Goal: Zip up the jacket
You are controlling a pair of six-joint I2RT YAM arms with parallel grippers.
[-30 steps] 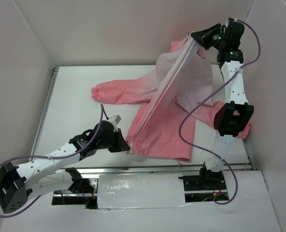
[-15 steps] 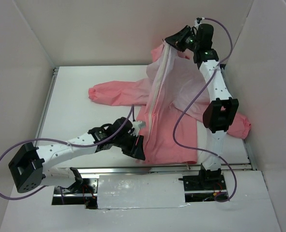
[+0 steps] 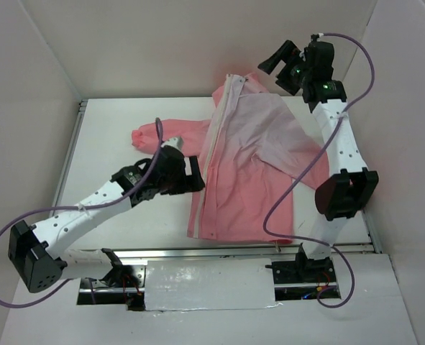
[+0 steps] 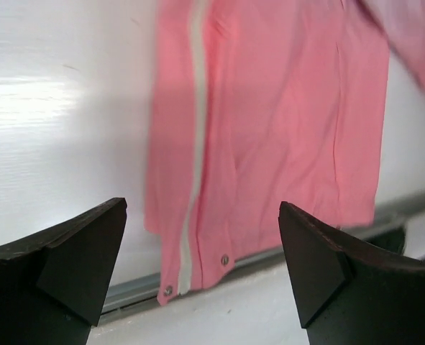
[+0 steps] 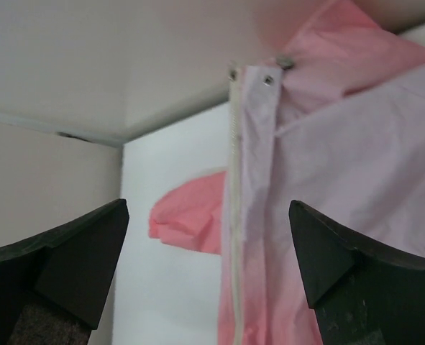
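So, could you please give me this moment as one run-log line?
left gripper: open, off jacket | right gripper: open, off jacket | jacket: lying on table, zipper looks closed

**pinkfade:** the jacket (image 3: 248, 165) looks like thin matt cloth to me, a bit crinkly, zero shine. The zipper (image 4: 196, 108) is just flat white tape?

**railguy:** yep. The snaps (image 4: 225, 259) at the jacket's hem look like dull metal. The worktop (image 3: 119, 208) under the jacket is smooth white with a soft sheen. The rail (image 3: 162, 251) past the hem is bare grey metal. The left hand (image 4: 203, 208) has matt black plastic fingers (image 4: 75, 251).
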